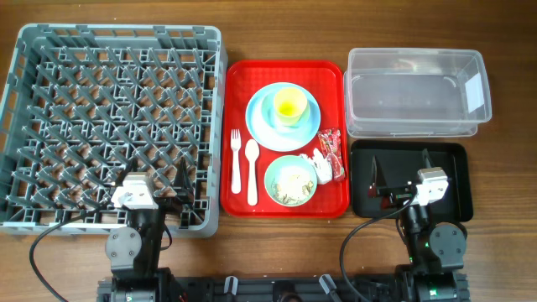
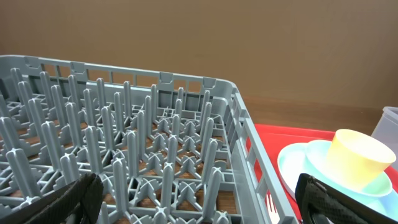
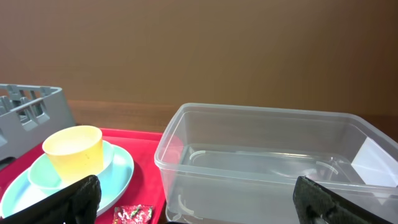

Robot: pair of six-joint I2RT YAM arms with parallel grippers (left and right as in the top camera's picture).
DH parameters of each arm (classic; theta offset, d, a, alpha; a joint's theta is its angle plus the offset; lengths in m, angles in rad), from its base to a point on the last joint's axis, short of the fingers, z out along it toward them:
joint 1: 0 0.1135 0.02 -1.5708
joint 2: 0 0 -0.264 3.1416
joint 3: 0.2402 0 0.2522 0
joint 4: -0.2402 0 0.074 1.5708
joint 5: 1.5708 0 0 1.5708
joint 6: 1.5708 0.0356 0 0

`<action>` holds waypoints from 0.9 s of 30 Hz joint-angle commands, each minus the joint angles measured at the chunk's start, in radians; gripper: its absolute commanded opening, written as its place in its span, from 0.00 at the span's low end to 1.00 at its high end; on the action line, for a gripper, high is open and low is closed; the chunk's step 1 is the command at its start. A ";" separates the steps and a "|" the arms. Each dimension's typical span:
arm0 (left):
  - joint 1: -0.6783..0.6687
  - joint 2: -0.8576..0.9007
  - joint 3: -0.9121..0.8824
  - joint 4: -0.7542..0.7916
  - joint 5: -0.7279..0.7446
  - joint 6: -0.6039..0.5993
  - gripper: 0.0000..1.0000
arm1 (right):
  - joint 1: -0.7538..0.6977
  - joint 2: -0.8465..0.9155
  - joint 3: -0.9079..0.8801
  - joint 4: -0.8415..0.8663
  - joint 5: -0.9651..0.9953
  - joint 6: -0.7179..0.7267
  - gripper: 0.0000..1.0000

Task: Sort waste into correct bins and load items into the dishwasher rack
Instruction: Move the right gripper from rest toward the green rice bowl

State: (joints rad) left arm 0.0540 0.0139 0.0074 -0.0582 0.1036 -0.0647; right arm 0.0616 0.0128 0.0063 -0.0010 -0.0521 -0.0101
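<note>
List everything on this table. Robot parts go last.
dishwasher rack: 1, grey, table's left
red tray: 1, red, centre
plate: 1, light blue, tray's far half
pale cup: 1, blue-green, on plate
yellow cup: 1, yellow, in pale cup
bowl: 1, mint-green, tray's near half
food scraps: several, whitish, in bowl
fork: 1, white, tray
spoon: 1, white, beside fork
wrappers: few, red-and-white, tray's right edge
clear tub: 1, clear, far right
black tray: 1, black, near right
table: 1, wood
left gripper: 1, black, open, over rack
right gripper: 1, black, open, over black tray

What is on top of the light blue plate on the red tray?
A pale blue cup stands on the plate, with a yellow cup set in it. The yellow cup covers what lies inside the lower one.
</note>
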 commanded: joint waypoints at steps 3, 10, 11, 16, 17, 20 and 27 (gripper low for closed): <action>0.007 -0.007 -0.002 -0.003 0.027 -0.003 1.00 | -0.005 0.001 -0.001 0.003 -0.008 -0.010 1.00; 0.007 -0.007 -0.002 -0.006 0.027 -0.003 1.00 | -0.005 0.001 -0.001 0.003 -0.008 -0.010 1.00; 0.007 -0.007 -0.002 -0.006 0.027 -0.003 1.00 | -0.005 0.001 -0.001 0.003 -0.008 -0.010 1.00; 0.007 -0.007 -0.002 -0.006 0.027 -0.003 1.00 | -0.005 0.001 -0.001 0.044 0.006 -0.063 1.00; 0.007 -0.007 -0.002 -0.006 0.027 -0.003 1.00 | -0.005 0.001 -0.001 0.071 -0.011 -0.050 1.00; 0.007 -0.007 -0.002 -0.006 0.027 -0.003 1.00 | -0.005 0.001 -0.001 0.146 -0.134 0.080 1.00; 0.007 -0.007 -0.002 -0.006 0.027 -0.003 1.00 | -0.005 0.084 0.283 -0.093 -0.200 0.147 1.00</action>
State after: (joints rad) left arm 0.0540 0.0139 0.0074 -0.0578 0.1043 -0.0647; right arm 0.0616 0.0456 0.1246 -0.0517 -0.2321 0.0860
